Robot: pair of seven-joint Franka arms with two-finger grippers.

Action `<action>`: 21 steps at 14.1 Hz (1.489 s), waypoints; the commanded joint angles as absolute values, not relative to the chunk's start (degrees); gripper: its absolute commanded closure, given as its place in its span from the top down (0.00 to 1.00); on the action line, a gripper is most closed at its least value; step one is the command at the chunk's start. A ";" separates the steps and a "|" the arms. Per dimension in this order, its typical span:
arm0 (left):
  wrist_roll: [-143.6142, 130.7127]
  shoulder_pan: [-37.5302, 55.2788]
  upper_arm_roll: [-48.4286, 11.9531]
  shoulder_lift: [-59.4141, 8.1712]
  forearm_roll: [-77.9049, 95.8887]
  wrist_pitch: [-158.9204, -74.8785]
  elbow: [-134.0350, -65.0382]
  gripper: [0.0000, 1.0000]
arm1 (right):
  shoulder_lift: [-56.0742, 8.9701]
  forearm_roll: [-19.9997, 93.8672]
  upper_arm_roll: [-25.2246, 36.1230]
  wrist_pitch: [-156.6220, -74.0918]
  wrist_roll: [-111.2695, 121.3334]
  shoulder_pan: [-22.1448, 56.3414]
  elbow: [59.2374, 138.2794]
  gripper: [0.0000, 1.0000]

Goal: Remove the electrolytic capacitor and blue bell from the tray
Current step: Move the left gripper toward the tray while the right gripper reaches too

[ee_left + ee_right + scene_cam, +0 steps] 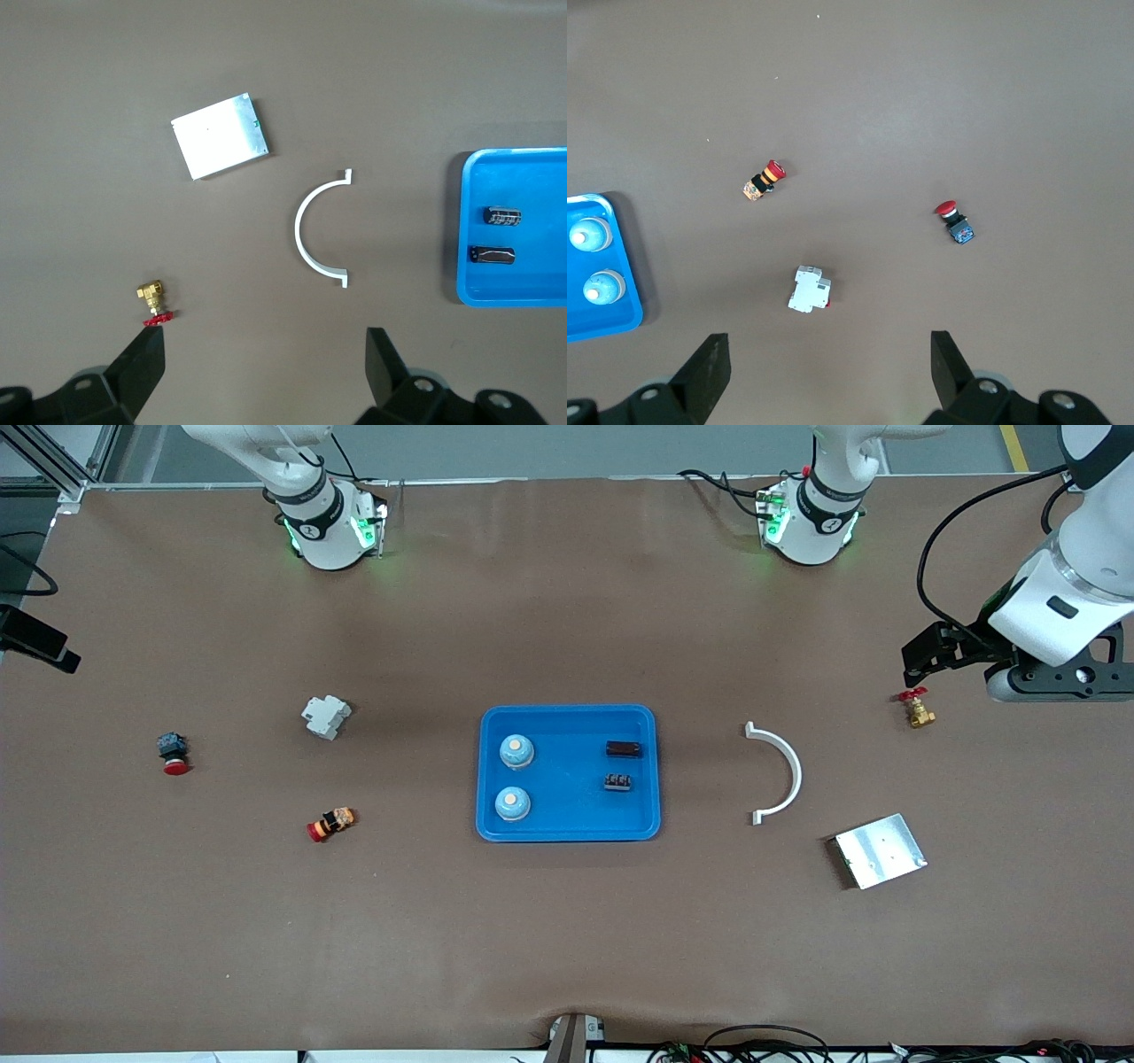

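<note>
Blue plastic marks the tray [568, 828], mid-table, with all four items inside, so no removal has begun. Nearest the front camera in it sits one bell [512, 803]; a second bell [516, 751] lies farther back, both toward the right arm's end. Toward the left arm's end are a small dark ribbed part [617, 782], probably the capacitor, and, farther from the camera, a dark block [624, 749].

Outside the tray lie a metal plate [880, 850], a white arc [780, 772] and a brass valve [918, 709] at the left arm's end, with two red-capped buttons and a white breaker at the other.

The left gripper [266, 359] hangs over the valve area, fingers spread, holding nothing. The right gripper [830, 363] hangs over bare table near the breaker, also wide open and empty.

Next, each arm would likely travel over the tray and descend: left for the capacitor, right for a bell.
</note>
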State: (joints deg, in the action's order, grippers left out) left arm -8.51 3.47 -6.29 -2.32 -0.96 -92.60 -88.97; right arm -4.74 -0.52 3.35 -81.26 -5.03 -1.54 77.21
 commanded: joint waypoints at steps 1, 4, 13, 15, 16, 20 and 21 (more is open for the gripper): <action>-9.23 3.34 -6.77 -2.20 -0.61 -93.60 -89.30 1.00 | -4.31 0.35 2.99 -81.30 -4.39 -2.29 77.52 1.00; -9.23 3.43 -6.77 -2.46 -0.35 -93.60 -89.12 1.00 | -4.22 0.35 2.99 -81.21 -4.39 -2.29 77.52 1.00; -26.32 4.30 -11.42 -2.64 -2.37 -94.30 -95.00 1.00 | -4.39 0.35 2.99 -81.21 -4.48 -2.37 77.43 1.00; -38.62 5.09 -13.00 -3.68 -2.55 -94.83 -95.89 1.00 | -4.83 0.35 2.99 -81.47 -4.40 -2.20 77.43 1.00; -43.54 5.71 -13.88 -4.74 -2.55 -95.09 -95.80 1.00 | -6.75 0.35 2.99 -81.47 -4.48 -2.20 77.43 1.00; -59.37 7.73 -14.68 -7.20 -2.55 -95.97 -95.98 1.00 | -7.90 6.75 2.90 -81.74 -4.48 -2.29 77.43 1.00; -62.81 8.34 -15.11 -7.38 -2.55 -97.63 -95.98 1.00 | -8.78 7.72 2.90 -82.17 -4.48 -1.76 77.61 1.00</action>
